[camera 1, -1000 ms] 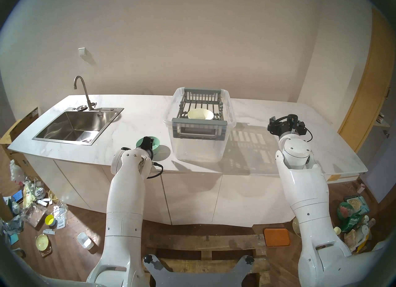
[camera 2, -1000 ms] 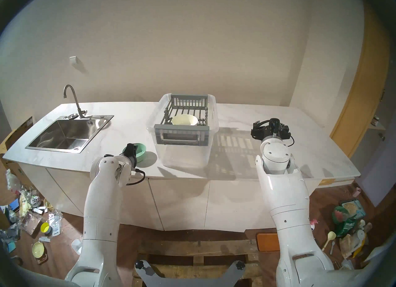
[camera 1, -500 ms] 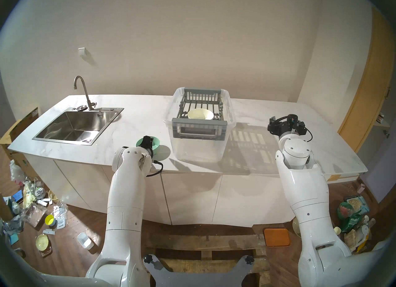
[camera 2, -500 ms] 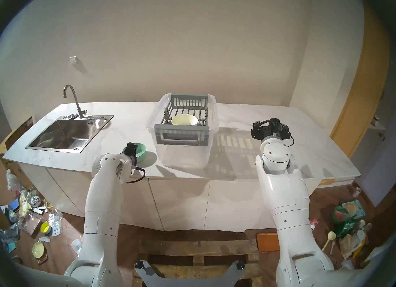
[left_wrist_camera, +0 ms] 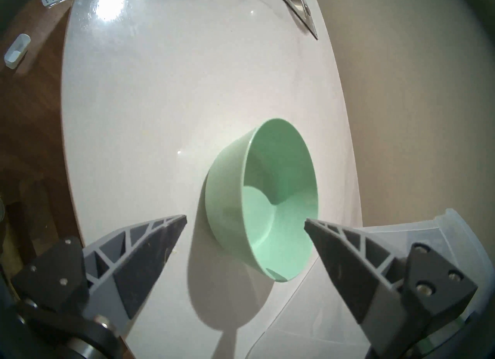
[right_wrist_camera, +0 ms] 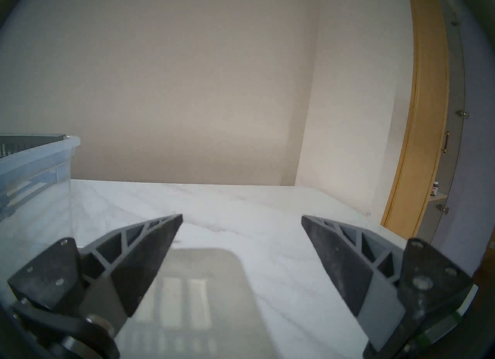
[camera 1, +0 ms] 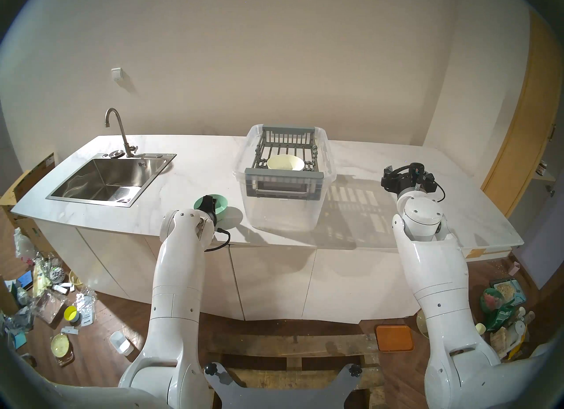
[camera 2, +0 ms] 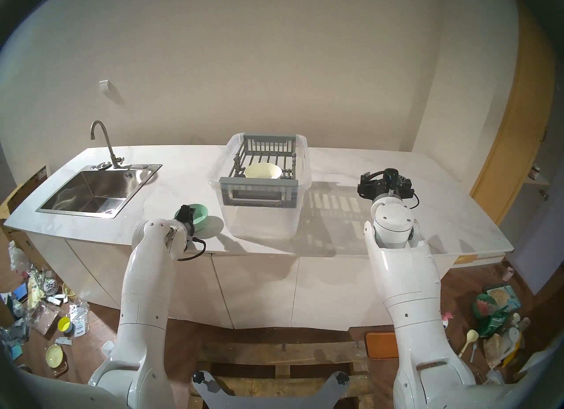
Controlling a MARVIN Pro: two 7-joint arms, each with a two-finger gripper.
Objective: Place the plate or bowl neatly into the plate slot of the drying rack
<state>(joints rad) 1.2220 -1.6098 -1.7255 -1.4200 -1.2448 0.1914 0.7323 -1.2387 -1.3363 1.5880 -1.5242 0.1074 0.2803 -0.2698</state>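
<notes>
From the head views the left gripper (camera 1: 210, 203) covers the near half of the green bowl (camera 1: 223, 206), so its fingertips can't be made out there. On the left wrist view, the clear tub (left_wrist_camera: 417, 232) to the claw's right is sliced off by the frame edge. Right gripper (right_wrist_camera: 242, 220): the tub on its left is cropped too, only a sliver of the drying rack (right_wrist_camera: 32, 137) peeking over the rim. The cream bowl (camera 1: 285, 161) hides the floor bars beneath it.

Dim warm light, hard shadows, glare on the countertop (left_wrist_camera: 109, 5), dark fisheye rims.
</notes>
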